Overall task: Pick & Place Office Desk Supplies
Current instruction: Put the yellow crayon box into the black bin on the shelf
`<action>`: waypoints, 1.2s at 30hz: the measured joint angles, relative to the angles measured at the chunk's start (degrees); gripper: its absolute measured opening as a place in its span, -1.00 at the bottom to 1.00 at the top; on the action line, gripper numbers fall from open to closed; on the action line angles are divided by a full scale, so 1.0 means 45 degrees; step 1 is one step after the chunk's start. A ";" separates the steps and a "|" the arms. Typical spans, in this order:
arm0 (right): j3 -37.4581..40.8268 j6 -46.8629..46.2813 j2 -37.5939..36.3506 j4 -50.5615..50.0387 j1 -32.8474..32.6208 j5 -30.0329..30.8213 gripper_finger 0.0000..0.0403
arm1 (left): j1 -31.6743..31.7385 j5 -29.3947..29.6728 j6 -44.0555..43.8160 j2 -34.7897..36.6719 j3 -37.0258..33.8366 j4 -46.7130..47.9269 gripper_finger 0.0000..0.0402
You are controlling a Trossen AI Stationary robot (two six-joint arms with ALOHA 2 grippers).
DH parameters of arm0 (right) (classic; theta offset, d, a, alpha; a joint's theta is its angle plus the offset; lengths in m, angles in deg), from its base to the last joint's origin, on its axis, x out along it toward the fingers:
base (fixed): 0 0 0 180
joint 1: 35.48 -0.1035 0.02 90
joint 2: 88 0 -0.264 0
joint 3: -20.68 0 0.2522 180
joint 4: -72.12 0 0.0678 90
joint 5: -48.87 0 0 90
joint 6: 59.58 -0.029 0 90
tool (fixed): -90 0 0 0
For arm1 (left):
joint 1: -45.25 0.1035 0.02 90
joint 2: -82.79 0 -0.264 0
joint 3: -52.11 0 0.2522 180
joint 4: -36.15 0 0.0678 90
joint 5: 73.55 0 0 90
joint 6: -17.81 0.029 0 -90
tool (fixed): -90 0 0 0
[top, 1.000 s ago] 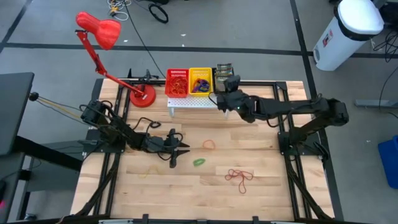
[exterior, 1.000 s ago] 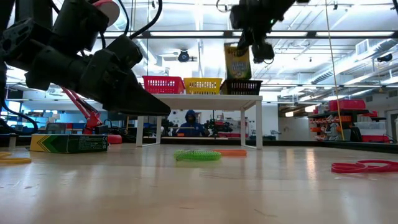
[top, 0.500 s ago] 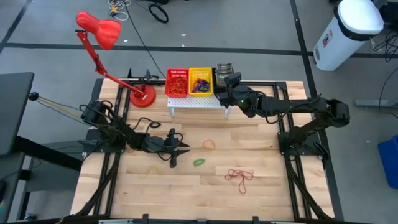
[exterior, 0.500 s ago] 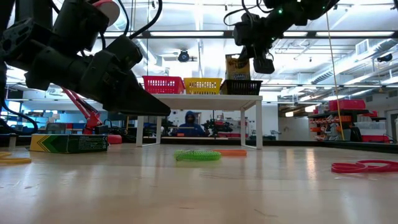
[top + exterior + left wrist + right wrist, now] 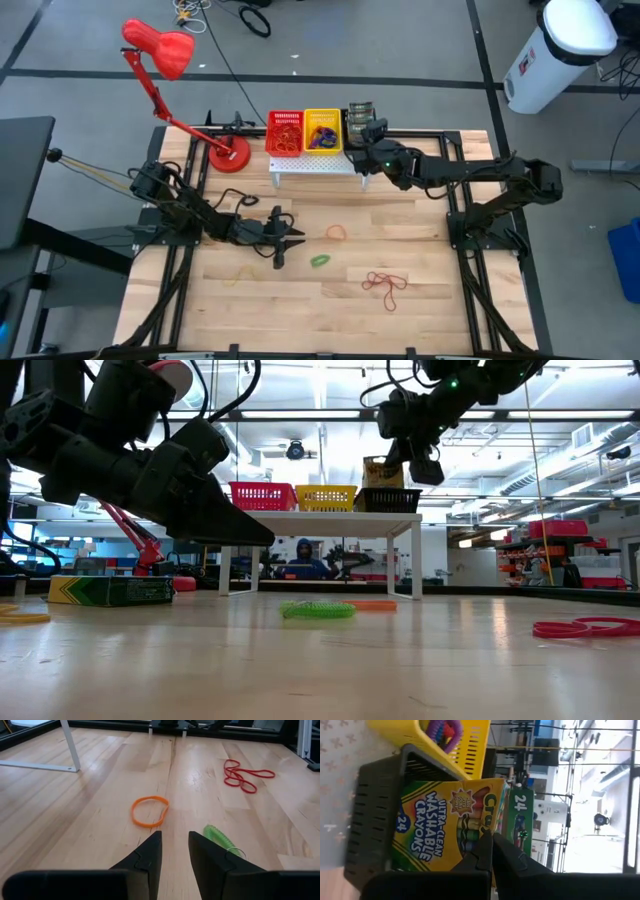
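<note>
Two arms share the table, and the right gripper [image 5: 492, 851] is the one at work: its fingers look pressed together around the edge of a crayon box [image 5: 447, 822], held upright and partly sunk into the dark basket [image 5: 375, 805] on the white rack [image 5: 310, 166]. The box is probably kept vertical so it slides in beside a second box [image 5: 520, 822] already standing there. In the low view the box's top [image 5: 378, 468] shows just above the basket rim, directly under the gripper. Next to the dark basket sit the yellow basket [image 5: 323, 131] with purple bands and the red basket [image 5: 285, 132].

Out on the wood, the left gripper [image 5: 174, 851] hovers low with a narrow gap between its fingers and nothing held. An orange rubber band [image 5: 149, 811] lies just ahead of it, a green band [image 5: 220, 838] just beside its tip, and red bands [image 5: 245, 773] well apart. Another crayon box [image 5: 110, 590] lies flat near the left arm.
</note>
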 joint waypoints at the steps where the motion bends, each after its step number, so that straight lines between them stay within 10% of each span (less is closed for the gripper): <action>1: 0.0003 -0.0102 0.0015 -0.0109 0.0000 0.0002 -0.97 | -0.0006 0.0000 0.0000 0.0000 0.0000 -0.0005 -0.49; 19: 0.0005 -0.0490 0.0017 0.0017 0.0073 0.0217 -0.94 | -0.0010 -0.0049 0.0000 0.0000 0.0000 -0.0005 -0.49; 36: 0.0005 -0.0843 0.0012 0.0475 0.0028 0.1095 -0.34 | -0.0015 -0.0287 -0.0102 0.0000 0.0000 -0.0012 -0.49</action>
